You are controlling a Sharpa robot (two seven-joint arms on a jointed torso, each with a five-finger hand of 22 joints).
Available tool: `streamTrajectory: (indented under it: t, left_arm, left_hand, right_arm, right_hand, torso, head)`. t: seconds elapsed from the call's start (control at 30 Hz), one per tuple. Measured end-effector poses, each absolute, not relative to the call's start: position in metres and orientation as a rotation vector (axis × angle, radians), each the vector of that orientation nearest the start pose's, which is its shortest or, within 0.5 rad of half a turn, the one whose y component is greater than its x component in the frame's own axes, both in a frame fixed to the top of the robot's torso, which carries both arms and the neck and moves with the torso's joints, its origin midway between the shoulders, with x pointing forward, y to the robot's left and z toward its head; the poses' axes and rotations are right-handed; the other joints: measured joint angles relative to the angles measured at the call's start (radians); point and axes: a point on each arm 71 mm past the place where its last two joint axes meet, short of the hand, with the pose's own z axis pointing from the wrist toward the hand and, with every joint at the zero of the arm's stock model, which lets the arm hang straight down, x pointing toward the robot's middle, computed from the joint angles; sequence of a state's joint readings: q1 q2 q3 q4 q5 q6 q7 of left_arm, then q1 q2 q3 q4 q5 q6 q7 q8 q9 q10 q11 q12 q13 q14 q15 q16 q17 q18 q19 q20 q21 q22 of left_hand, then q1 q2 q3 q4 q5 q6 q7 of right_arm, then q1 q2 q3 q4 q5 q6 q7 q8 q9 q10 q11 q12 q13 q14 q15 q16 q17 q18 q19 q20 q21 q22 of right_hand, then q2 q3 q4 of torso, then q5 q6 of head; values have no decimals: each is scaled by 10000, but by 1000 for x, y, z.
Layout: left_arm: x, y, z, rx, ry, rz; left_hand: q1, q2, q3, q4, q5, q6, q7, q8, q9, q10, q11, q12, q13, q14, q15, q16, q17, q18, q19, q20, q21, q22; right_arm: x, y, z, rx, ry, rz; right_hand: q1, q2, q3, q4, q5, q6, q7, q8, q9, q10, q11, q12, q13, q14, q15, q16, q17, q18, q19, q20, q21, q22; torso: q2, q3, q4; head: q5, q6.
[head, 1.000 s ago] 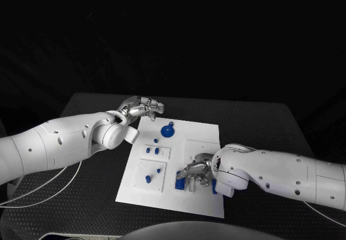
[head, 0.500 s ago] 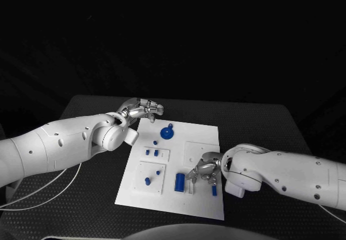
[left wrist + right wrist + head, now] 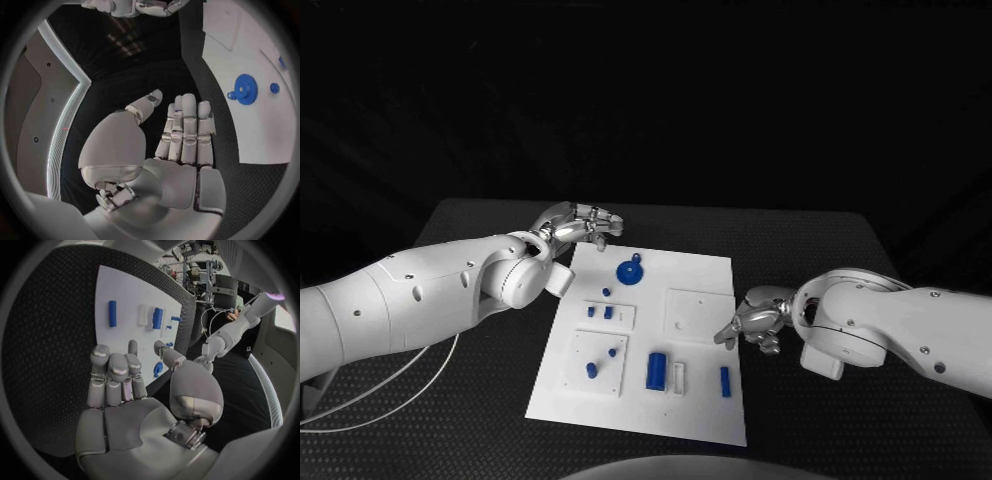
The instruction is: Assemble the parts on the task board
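The black bench point(image 3: 819, 240) has bare surface all round the white board point(image 3: 697, 285), which sits mid-bench. Left hand point(image 3: 581, 222) hovers off the board's far left corner, right hand point(image 3: 756, 328) just off its right edge, both empty, fingers loosely apart. Blue gear point(image 3: 630, 270) sits near the far edge.

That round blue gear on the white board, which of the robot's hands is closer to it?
Left. The left hand hovers just past the board's far corner, close beside the blue gear. The right hand is off the board's opposite edge, farther away.

one task board point(image 3: 704, 400), two hands point(image 3: 583, 224)
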State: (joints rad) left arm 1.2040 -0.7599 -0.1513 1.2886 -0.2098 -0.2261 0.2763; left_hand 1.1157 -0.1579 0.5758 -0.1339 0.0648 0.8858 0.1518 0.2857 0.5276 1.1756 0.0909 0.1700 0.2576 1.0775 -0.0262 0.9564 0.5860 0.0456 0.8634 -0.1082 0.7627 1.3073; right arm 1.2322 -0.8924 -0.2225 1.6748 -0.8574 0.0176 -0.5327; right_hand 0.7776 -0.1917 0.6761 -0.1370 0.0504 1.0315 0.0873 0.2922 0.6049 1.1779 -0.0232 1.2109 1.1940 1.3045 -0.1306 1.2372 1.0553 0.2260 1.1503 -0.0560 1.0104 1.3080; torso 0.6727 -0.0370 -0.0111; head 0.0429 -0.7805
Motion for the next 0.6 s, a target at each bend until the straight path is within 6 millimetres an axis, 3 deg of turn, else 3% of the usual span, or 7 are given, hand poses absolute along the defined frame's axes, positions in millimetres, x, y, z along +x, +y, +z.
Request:
streamTrajectory:
  t: [0.23,0.3,0.6]
  left_arm:
    - [513,233,-234,-9609,16696,-12870]
    - [513,233,-234,-9604,16701,-12882]
    - [512,233,-234,-9605,16716,-12900]
  left_hand:
    - [0,0,0,0,0,0,-1,0,1,0,-1,0,0,0,0,0,-1,0,-1,1,0,0]
    - [0,0,0,0,0,6,5,0,1,1,-1,0,-1,0,0,0,-1,0,-1,1,0,0]
    - [0,0,-27,27,0,37,35,0,1,1,-2,-2,8,33,33,0,8,0,-2,2,0,7]
  right_arm:
    - [405,-209,-282,3047,25465,4526]
    - [401,-209,-290,2924,25654,4369]
    - [390,-201,-313,2442,26039,3957]
  right_hand:
    - [9,9,-40,-40,0,34,-34,0,14,53,-19,0,22,17,-12,0,3,-1,0,1,0,0]
    - [81,122,-48,-110,0,54,-53,0,29,60,-26,39,32,18,-12,1,22,-1,0,2,22,0]
    - [46,183,-80,-164,0,124,-42,38,29,124,-19,39,58,33,2,1,30,-2,0,4,40,0]
  torso:
    - [2,7,-17]
    - [2,1,-16]
    - [7,-6,35]
  head:
    - [-78,26]
    - [-102,25]
    - [-115,-15]
